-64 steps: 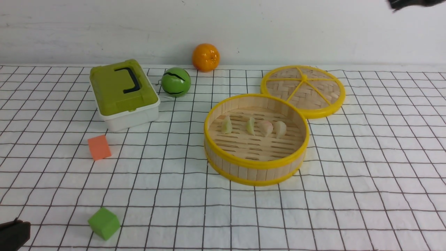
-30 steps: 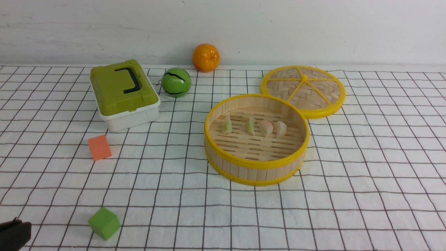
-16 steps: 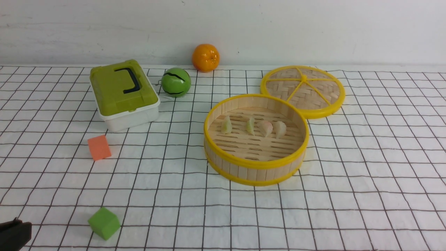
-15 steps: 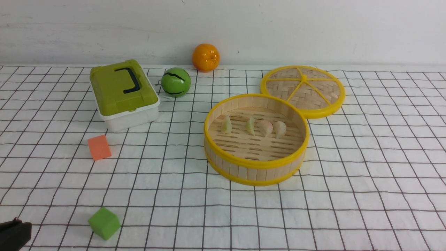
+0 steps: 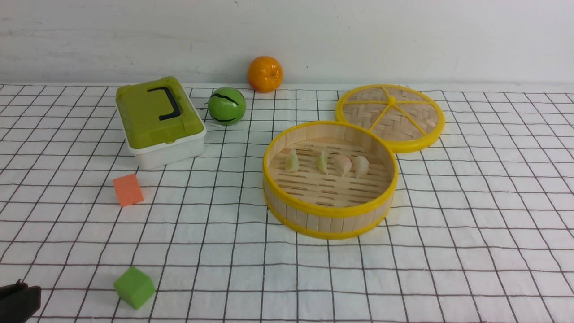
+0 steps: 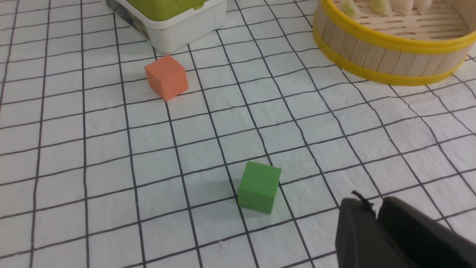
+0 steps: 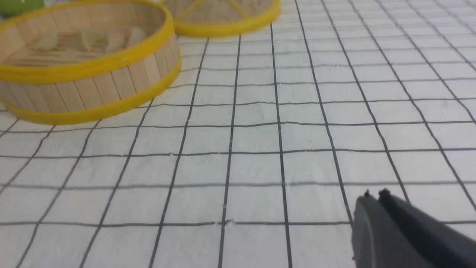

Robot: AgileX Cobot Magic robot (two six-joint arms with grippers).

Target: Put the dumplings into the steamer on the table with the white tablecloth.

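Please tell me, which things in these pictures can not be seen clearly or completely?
- Right gripper: absent from the front view; right wrist view shows only its tips.
- Left gripper: cut by the frame edge in both views.
- Dumplings: blurred in the right wrist view.
- Green-lidded box: top cut off in the left wrist view.

Looks like a test room for a robot, not a real kitchen: bare white wall [image 5: 403, 40] at the far side, checked white cloth [image 5: 471, 251] over the surface, toy blocks [image 5: 133, 287] and toy fruit [image 5: 265, 74] set out.
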